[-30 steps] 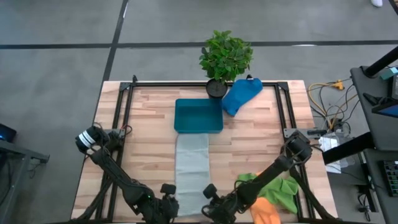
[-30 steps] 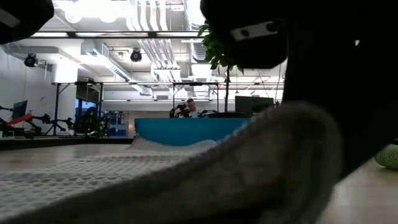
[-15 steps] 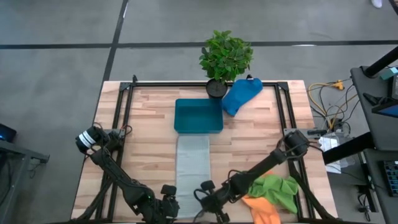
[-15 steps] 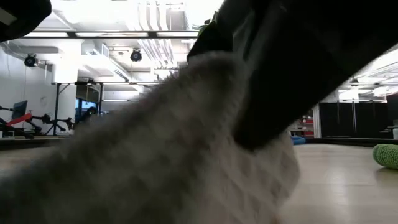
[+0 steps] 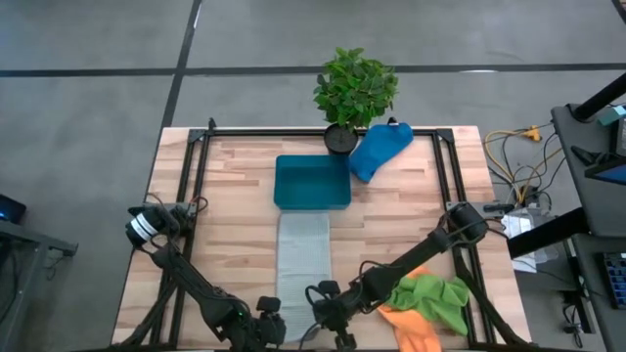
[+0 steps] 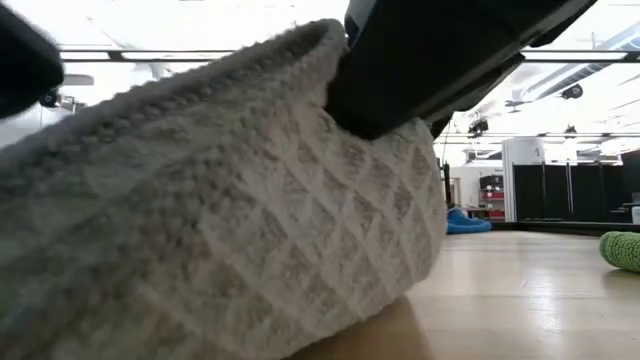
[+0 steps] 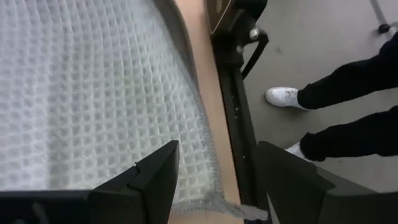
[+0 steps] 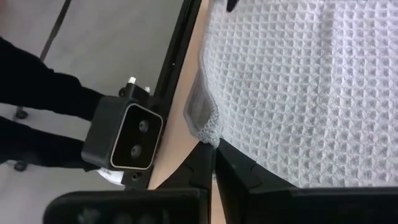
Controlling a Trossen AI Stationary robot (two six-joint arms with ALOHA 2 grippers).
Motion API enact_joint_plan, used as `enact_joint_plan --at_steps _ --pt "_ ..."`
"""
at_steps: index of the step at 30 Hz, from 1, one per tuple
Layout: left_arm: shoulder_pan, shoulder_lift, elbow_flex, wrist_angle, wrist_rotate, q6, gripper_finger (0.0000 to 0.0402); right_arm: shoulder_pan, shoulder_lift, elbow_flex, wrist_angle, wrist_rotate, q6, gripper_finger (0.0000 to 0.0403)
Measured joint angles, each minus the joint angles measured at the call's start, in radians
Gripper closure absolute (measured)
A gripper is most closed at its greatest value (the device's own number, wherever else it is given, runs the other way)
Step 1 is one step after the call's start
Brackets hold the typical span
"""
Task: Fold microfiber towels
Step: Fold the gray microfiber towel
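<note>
At the counter's [image 5: 235, 186] near edge both hands sit on the end of the grey-white towel [image 5: 302, 256], whose long axis runs straight away from you toward the blue tray [image 5: 312, 182]. Your right hand [image 5: 328, 311] is pinched shut on the near right corner; your left hand [image 5: 269, 323] stands open beside the near left corner, holding nothing.

Grey-white towel [image 5: 302, 256] lies in a long strip mid-table; blue towel [image 5: 380, 150] bunched by the far edge; green [image 5: 439, 296] and orange [image 5: 419, 327] towels crumpled at the near right corner.
</note>
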State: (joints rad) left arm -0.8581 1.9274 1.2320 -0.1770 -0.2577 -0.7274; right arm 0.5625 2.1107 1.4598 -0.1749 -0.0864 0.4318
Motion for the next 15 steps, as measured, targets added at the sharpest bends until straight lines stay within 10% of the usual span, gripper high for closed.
enact_joint_plan --at_steps 15 --pt "-0.001 0.063 0.024 0.034 0.007 -0.094 0.0198 -0.006 -0.011 -0.003 0.001 -0.003 0.144 0.0394"
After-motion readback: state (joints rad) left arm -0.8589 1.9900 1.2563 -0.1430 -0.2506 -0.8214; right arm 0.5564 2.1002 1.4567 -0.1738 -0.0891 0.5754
